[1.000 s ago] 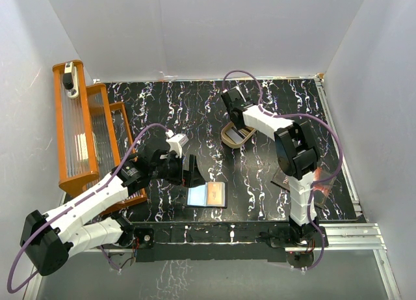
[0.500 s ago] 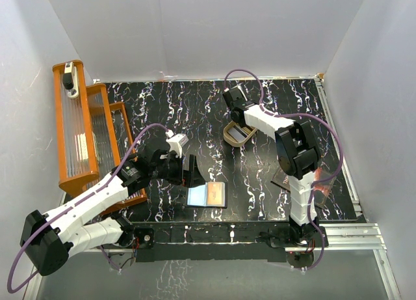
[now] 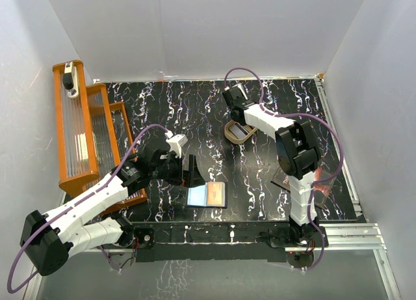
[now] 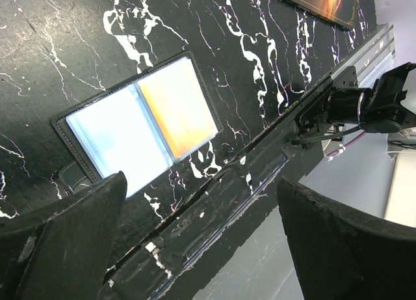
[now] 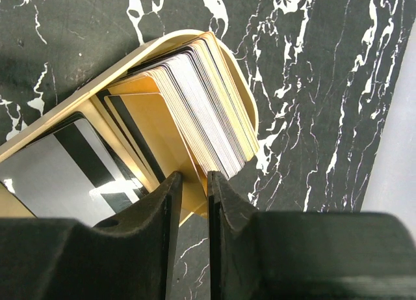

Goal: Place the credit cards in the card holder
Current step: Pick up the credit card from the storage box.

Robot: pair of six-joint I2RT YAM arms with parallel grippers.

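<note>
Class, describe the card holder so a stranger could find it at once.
On the black, white-veined table, look near the front edge, left of centre. The card holder lies open and flat, beside the left gripper. Unlike the tan oval tray farther back, it is a black-edged folder showing one pale blue and one orange pane.

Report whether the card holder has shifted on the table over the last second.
No. The card holder lies open in the same spot, just as close to the near edge of the table as in both earlier top views.
</note>
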